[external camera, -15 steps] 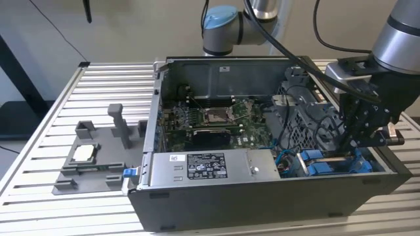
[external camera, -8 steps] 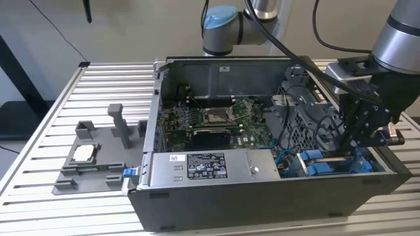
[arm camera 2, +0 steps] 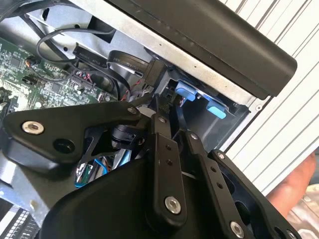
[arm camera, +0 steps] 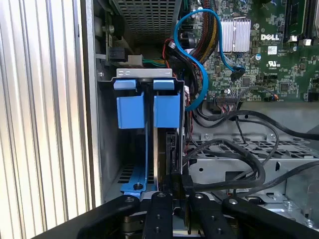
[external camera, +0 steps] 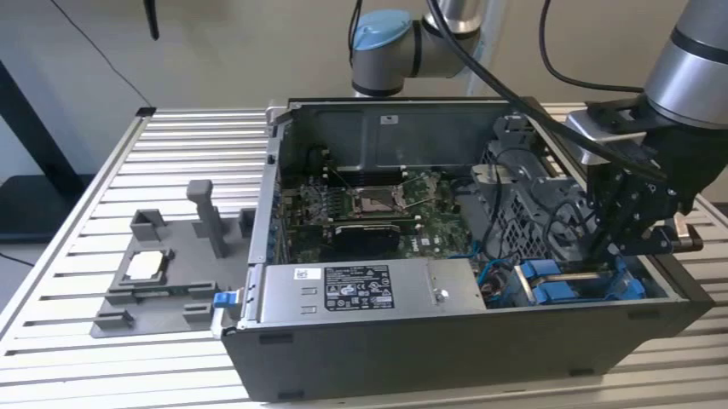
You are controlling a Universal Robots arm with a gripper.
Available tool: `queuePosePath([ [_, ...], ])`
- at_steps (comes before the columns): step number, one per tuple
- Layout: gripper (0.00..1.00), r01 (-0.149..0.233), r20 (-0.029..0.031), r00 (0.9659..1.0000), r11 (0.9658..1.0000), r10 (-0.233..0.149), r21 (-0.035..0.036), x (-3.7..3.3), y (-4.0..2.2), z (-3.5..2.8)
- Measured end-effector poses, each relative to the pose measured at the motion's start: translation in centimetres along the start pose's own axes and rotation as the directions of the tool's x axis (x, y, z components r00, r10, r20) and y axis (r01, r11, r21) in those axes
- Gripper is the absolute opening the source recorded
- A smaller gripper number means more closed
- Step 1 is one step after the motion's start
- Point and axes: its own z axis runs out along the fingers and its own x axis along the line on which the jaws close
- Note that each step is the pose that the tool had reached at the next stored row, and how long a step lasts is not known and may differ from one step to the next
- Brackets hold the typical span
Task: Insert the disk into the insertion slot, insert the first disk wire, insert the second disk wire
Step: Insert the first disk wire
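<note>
The disk [arm camera: 167, 149] stands on edge in the insertion slot [arm camera: 106, 129], under blue tabs [arm camera: 166, 110]; its blue carrier frame [arm camera: 135, 185] shows lower in the bay. In the exterior view the bay's blue parts [external camera: 572, 285] sit at the case's near corner on the exterior view's right. My gripper [external camera: 598, 254] reaches down into that corner. In both wrist views the gripper [arm camera: 178, 197] [arm camera 2: 172, 113] is shut on a black wire connector [arm camera: 180, 183] right at the disk's edge. Its black cable [arm camera: 234, 149] loops away over the metal cage.
The open computer case [external camera: 455, 358] lies on a slatted table [external camera: 68, 256]. Inside are the motherboard [external camera: 376, 209], a labelled power-supply box [external camera: 341, 290] and loose blue and black cables [arm camera: 199, 64]. A grey fixture [external camera: 170, 273] stands at the exterior view's left. A hand [arm camera 2: 299, 184] is outside the case.
</note>
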Motion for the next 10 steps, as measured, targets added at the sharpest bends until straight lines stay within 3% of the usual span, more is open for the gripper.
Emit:
queuePosePath([
  [10,0.19,0.003,-0.0002,1.0000,1.0000,-0.003,0.0000,0.00,0.04,0.57],
])
